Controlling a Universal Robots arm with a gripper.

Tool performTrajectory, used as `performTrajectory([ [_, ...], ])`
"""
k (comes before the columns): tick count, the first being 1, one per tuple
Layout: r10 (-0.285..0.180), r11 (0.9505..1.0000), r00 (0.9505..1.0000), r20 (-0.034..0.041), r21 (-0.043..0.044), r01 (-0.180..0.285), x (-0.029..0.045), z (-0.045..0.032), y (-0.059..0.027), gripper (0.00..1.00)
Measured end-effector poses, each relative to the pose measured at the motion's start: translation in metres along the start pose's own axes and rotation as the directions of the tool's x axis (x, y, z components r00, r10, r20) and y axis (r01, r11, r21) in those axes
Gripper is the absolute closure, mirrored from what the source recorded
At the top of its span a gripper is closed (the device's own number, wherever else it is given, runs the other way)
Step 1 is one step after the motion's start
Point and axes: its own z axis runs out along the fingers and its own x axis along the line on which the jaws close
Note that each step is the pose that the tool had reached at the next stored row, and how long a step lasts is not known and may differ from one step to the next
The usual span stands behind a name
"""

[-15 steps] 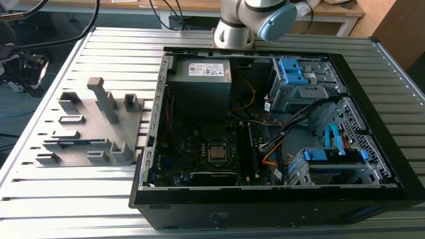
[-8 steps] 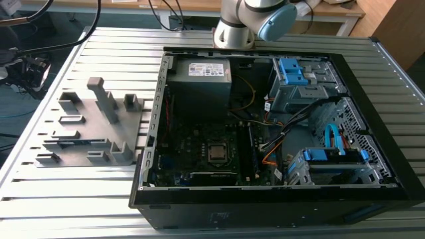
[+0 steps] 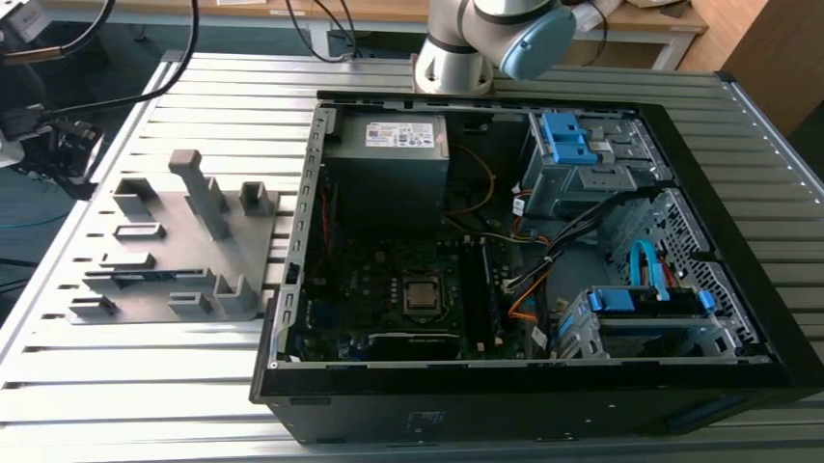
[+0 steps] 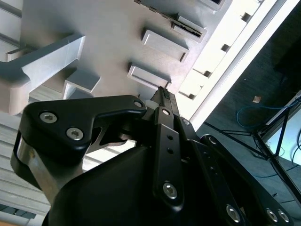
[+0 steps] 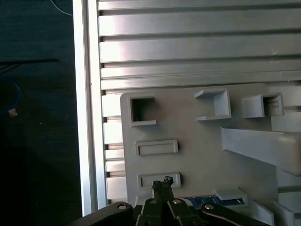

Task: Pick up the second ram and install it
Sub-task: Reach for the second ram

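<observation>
The second ram (image 3: 145, 277) lies as a thin dark strip in a slot of the grey plastic fixture (image 3: 180, 246), on the table at the exterior view's left. In the first wrist view a bluish length of the ram (image 5: 207, 202) shows beside the gripper's linkage. My gripper (image 5: 162, 181) hangs above the fixture's (image 5: 188, 141) flat face near a shallow rectangular pocket, with its fingers drawn together to a narrow tip and nothing between them. The second wrist view shows the same tip (image 4: 164, 96) over the fixture. In the exterior view the gripper (image 3: 58, 149) is at the far left edge.
An open black computer case (image 3: 541, 386) lies to the exterior view's right of the fixture, with the motherboard, CPU socket (image 3: 420, 296), memory slots (image 3: 491, 289), orange and blue cables and blue drive cages inside. The slatted aluminium table's edge (image 5: 87, 117) runs close to the fixture.
</observation>
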Motion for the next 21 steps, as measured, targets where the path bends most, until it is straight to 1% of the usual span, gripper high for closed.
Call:
performTrajectory([
  [2,0.0,1.0,1.0,-0.0001,0.0,0.0,-0.0001,0.003,-0.0016,0.9],
  [4,0.0,1.0,1.0,0.0001,0.0006,0.0,-0.0003,0.0046,-0.0056,0.9],
  [5,0.0,1.0,1.0,0.0003,0.0041,0.0,-0.0004,0.0048,-0.0078,0.9],
  [8,-0.002,0.9995,1.0,0.0023,0.0309,0.002,-0.0009,0.0052,-0.0108,0.9],
  [9,-0.003,0.9994,1.0,0.0022,0.0353,0.003,-0.0018,0.0059,-0.011,0.9],
  [15,-0.01,0.9993,1.0,0.0016,0.0356,0.01,-0.0105,0.0135,-0.0116,0.9],
  [21,-0.012,0.9993,0.9999,0.001,0.0358,0.012,-0.0199,0.0173,-0.0134,0.9],
])
